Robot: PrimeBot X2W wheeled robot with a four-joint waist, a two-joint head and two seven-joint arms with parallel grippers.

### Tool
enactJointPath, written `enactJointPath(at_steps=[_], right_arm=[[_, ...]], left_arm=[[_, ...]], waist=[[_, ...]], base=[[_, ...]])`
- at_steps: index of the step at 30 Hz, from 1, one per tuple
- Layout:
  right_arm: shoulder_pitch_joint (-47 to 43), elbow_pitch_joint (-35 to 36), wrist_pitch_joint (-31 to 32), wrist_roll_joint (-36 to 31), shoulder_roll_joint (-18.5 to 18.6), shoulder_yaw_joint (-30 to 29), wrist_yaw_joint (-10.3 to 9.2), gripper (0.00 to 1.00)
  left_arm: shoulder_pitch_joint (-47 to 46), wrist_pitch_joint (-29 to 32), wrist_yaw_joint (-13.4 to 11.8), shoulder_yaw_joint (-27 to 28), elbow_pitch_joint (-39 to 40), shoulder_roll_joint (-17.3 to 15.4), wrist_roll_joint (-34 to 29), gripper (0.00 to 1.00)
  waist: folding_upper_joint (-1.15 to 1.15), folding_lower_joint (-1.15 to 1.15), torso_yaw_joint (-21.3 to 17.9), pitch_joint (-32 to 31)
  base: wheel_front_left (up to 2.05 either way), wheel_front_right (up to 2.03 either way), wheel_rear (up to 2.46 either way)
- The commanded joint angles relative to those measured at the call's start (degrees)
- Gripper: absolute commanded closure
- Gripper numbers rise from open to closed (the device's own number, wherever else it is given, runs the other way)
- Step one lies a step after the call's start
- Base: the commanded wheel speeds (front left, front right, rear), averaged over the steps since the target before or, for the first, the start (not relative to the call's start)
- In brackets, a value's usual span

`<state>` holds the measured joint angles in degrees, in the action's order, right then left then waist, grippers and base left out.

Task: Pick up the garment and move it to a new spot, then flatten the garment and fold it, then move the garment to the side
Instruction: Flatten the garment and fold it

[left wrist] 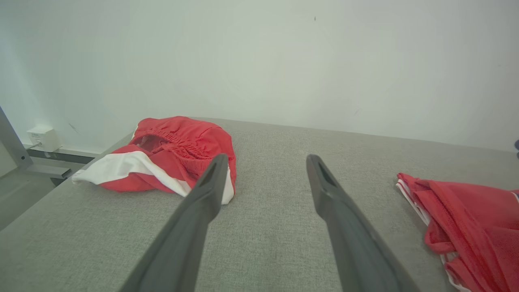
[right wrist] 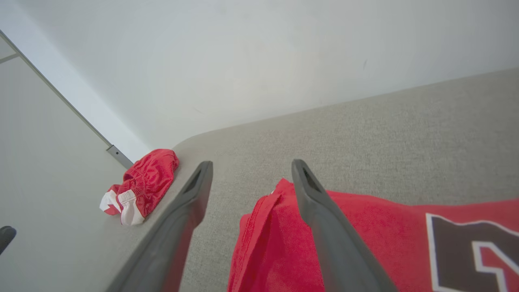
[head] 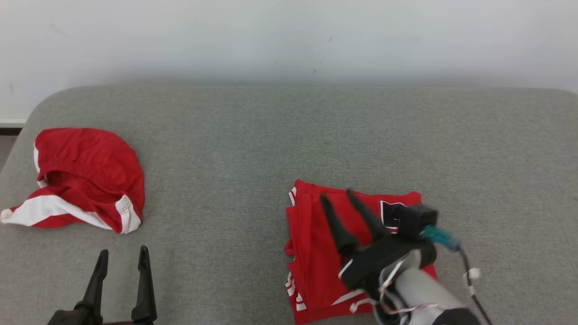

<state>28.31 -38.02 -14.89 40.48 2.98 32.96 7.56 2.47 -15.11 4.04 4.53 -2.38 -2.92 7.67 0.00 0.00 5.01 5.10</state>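
Note:
The garment (head: 311, 253), a red jersey with white trim and a dark number patch, lies folded on the grey padded surface (head: 271, 135) at centre right. It also shows at the right edge of the left wrist view as the garment (left wrist: 466, 211) and below the fingers in the right wrist view as the garment (right wrist: 385, 227). My right gripper (head: 336, 195) hangs over its left part, open, with nothing between the fingers; seen from its own wrist, the right gripper (right wrist: 251, 163) straddles the folded edge. My left gripper (head: 124, 250) stands open near the front left, and from its wrist camera the left gripper (left wrist: 266, 156) holds nothing.
Crumpled red shorts with white stripes (head: 86, 167) lie at the far left near the surface's rounded corner, seen too as the shorts (left wrist: 178, 138) and the shorts (right wrist: 150, 174). A pale wall (head: 289, 40) runs behind the surface. Bare grey fabric spans the middle and right.

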Motion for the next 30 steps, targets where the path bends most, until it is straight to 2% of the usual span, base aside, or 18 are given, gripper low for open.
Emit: enactJointPath(at_steps=[1, 9, 14, 22, 30], right_arm=[[0.13, 2.11, -0.35, -1.62, 0.64, -2.24, -0.16, 0.00], [-8.91, 15.89, -0.34, -12.03, 4.55, -15.60, -0.15, 0.00], [-15.82, 22.68, -0.35, -16.13, 5.74, -21.77, -0.15, 0.00], [-25.54, 30.40, -0.34, -20.00, 4.97, -28.10, -0.15, 0.00], [-30.22, 34.11, -0.36, -22.58, 3.27, -29.82, -0.16, 0.00]], left_arm=[[-0.42, -0.05, -0.16, 0.11, 0.15, 0.04, 0.70, 0.00], [-0.08, -0.05, -0.08, 0.44, 0.68, 0.04, 0.05, 0.00], [0.44, -0.05, -0.04, 0.90, 0.81, 0.03, -0.04, 0.00], [1.18, -0.05, -0.19, 0.84, 0.71, 0.03, -0.04, 0.00], [1.43, -0.05, -0.32, 0.10, 0.18, 0.04, 0.05, 0.00]], waist=[[0.00, 0.00, -0.93, -0.51], [0.00, 0.00, -3.31, -1.95], [0.00, 0.00, -4.35, -2.67], [0.00, 0.00, -5.11, -3.11], [0.00, 0.00, -5.27, -3.54]], base=[[0.00, 0.00, 0.00], [0.00, 0.00, 0.00], [0.00, 0.00, 0.00], [0.00, 0.00, 0.00], [0.00, 0.00, 0.00]])
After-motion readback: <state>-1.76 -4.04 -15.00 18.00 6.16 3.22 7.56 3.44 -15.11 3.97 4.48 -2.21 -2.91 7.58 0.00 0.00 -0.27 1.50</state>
